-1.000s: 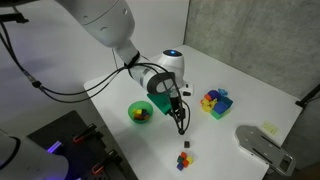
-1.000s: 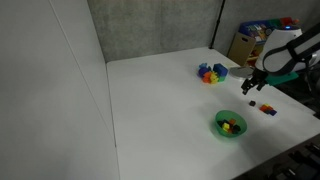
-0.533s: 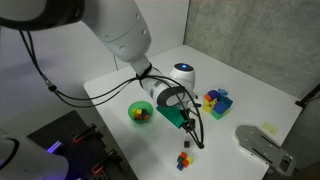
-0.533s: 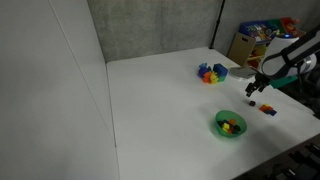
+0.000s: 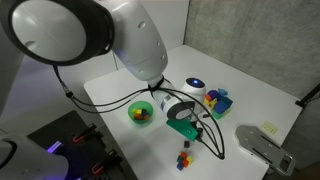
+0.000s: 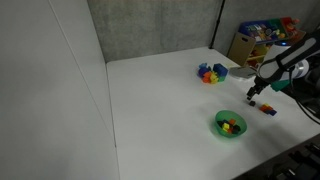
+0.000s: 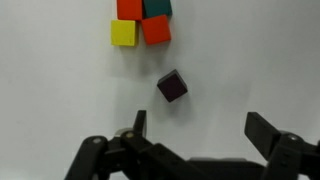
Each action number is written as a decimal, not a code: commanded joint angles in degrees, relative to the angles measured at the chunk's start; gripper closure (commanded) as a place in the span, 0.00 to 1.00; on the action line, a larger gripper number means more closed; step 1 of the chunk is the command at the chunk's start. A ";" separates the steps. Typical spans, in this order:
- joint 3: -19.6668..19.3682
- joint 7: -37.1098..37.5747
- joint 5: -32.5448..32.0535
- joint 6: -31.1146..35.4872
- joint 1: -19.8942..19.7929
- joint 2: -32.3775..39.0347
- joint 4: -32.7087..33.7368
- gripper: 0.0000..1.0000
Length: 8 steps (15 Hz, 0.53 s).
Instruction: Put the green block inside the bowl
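My gripper [image 7: 200,125] is open and empty, low over the white table. In the wrist view a dark maroon cube [image 7: 171,86] lies just ahead of the fingers, nearer the left one. Beyond it is a tight cluster of tiny cubes: a dark green block [image 7: 156,6] cut by the top edge, plus red, yellow and orange ones. In both exterior views the gripper [image 5: 186,132] [image 6: 250,95] hangs near the small cubes [image 5: 184,156] [image 6: 267,109]. The bright-green bowl [image 5: 131,106] [image 6: 219,130] holds small coloured pieces and stands apart from the gripper.
A larger multicoloured block pile [image 5: 215,100] [image 6: 210,72] sits further back on the table. A grey device [image 5: 262,148] stands by the table corner. Boxes of clutter [image 6: 255,40] stand beyond the table edge.
The arm has swung away from the bowl toward the small cubes and come lower. The gripper has stayed open and empty.
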 commanded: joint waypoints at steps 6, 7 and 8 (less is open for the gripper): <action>4.89 -9.31 -0.04 -1.16 -5.58 7.45 8.64 0.00; 4.95 -9.31 -0.11 -1.38 -5.57 8.17 9.38 0.00; 5.09 -9.53 -0.16 -1.71 -5.67 8.67 9.95 0.00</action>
